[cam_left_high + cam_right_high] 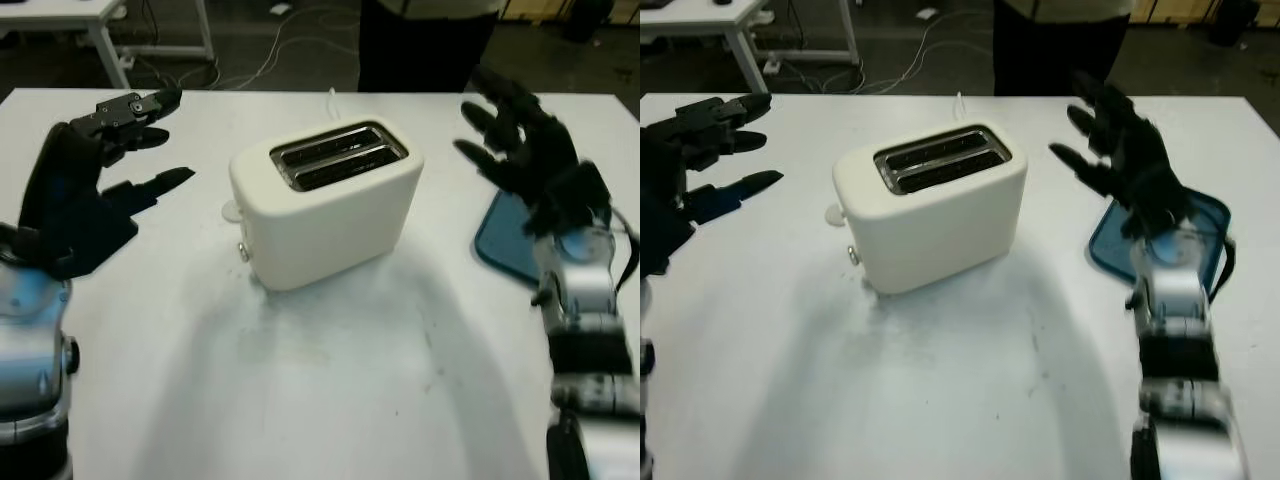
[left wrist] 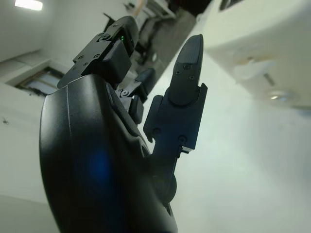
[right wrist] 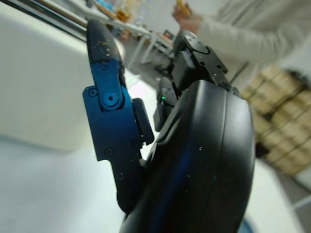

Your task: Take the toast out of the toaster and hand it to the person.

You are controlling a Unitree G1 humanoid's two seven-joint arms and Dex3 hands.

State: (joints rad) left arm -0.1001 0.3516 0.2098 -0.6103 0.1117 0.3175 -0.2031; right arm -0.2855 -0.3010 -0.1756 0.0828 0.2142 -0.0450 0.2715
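I am holding the left hand (image 1: 100, 190) and right hand (image 1: 520, 150) released, flanking the toaster (image 1: 325, 200) on the table (image 1: 330, 390); I cannot tell whether toast is sitting in its slots, so groping blind risks tipping it.

Item count, tabletop

One white toaster (image 1: 325, 205) with two slots; one blue tray (image 1: 1210, 225); two black robot hands, left hand (image 1: 85, 190) and right hand (image 1: 520, 150); one person (image 1: 425, 40) behind the table (image 1: 330, 390).
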